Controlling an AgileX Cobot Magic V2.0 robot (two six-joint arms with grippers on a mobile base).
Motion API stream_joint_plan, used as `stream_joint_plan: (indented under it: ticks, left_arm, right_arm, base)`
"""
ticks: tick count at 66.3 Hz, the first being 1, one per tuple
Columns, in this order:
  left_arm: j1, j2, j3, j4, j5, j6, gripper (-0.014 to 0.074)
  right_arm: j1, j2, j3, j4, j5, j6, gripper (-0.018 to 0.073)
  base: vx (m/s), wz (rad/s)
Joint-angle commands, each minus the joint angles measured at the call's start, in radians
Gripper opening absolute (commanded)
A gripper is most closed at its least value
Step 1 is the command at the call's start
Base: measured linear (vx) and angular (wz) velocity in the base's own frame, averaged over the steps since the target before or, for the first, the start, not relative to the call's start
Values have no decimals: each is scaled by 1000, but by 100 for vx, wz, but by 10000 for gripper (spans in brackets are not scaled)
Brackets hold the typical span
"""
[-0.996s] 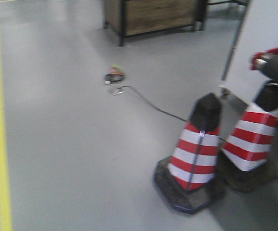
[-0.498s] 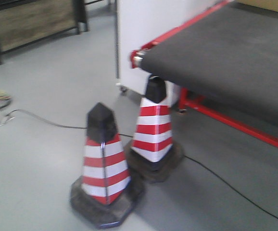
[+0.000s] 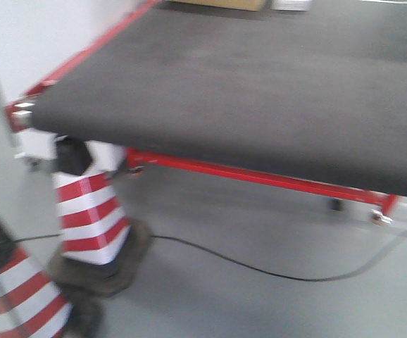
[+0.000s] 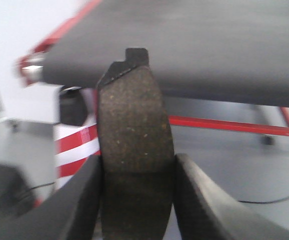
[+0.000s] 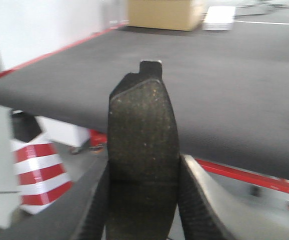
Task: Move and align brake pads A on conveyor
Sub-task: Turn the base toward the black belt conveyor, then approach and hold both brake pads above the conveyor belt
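Note:
The conveyor (image 3: 260,91) is a wide charcoal belt on a red frame, filling the upper part of the front view; no pad lies on the part I see. In the left wrist view my left gripper (image 4: 137,187) is shut on a dark brake pad A (image 4: 133,125) that stands upright between its fingers, with the conveyor (image 4: 209,45) behind it. My right gripper (image 5: 143,192) is likewise shut on a second upright brake pad A (image 5: 142,135), in front of the conveyor (image 5: 234,85). Neither gripper shows in the front view.
Two red-and-white striped cones stand on the grey floor by the belt's near left corner, one (image 3: 87,211) under the corner, one (image 3: 6,296) at the bottom left. A black cable (image 3: 260,271) runs across the floor. A cardboard box (image 5: 162,14) sits at the belt's far end.
The front view has swung to the right: the open floor and wooden cabinet have left the frame, the cones slid to the left, and the conveyor now fills the top.

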Motion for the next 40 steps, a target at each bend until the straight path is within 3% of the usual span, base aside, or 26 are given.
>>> stream_joint_plan:
  ticks: [1, 20, 40]
  left_arm:
    - [-4, 4, -30, -7, -95, -4, -6]
    - [-4, 4, -30, -7, -95, -4, -6]
    - [-4, 4, -30, -7, -95, -4, -6]
  right_arm:
    - [-3, 5, -29, -10, -100, -4, -4]
    - [-3, 5, -29, -10, -100, -4, -4]
    - [-3, 5, -29, -10, -100, -4, -4]
  base:
    - [6, -81]
    - [3, -68]
    - [3, -16]
